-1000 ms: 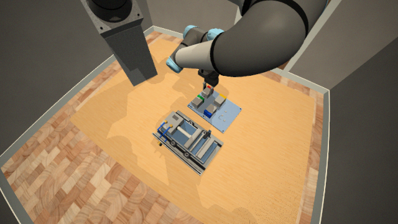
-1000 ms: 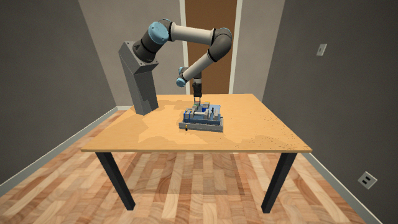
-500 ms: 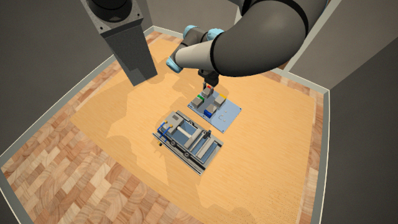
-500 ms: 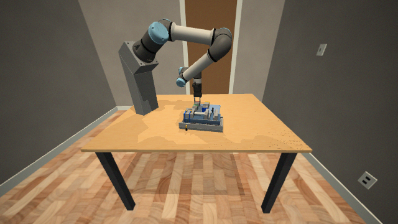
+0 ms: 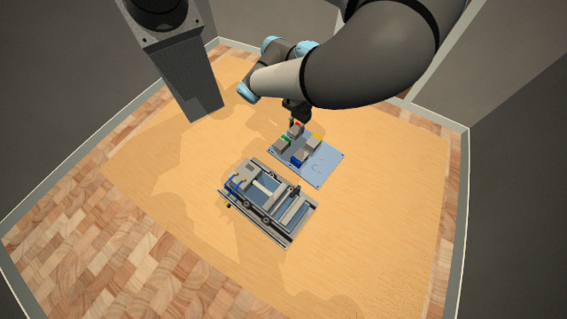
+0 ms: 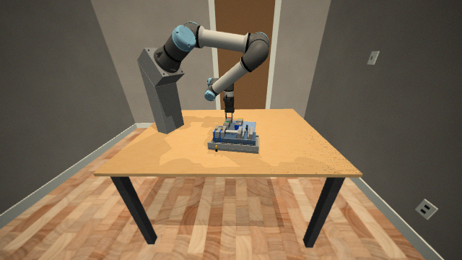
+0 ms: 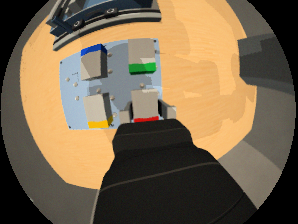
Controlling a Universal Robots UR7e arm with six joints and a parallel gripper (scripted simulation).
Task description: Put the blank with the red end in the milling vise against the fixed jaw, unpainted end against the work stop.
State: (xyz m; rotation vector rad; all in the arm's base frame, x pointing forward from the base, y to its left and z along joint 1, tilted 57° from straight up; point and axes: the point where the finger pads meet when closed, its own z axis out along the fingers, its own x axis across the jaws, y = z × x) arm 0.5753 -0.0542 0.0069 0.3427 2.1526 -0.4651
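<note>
The grey blank with the red end [image 5: 295, 129] lies at the far corner of the light blue plate [image 5: 309, 157]. My gripper [image 5: 296, 125] stands straight down over it and is shut on it, one finger on each long side; the wrist view shows the blank [image 7: 144, 106] between the fingers. The blank still rests on the plate. The milling vise [image 5: 267, 199] stands in front of the plate, with the hosed jaw [image 5: 242, 175] at its left, the fixed jaw [image 5: 296, 212] at its right and the work stop [image 5: 295, 190] between them.
Three other blanks lie on the plate: green end [image 5: 281, 143], yellow end [image 5: 313, 142], blue end [image 5: 299, 157]. The robot's grey pedestal [image 5: 177, 49] stands at the table's far left. The arm's forearm [image 5: 283, 80] hangs over the plate.
</note>
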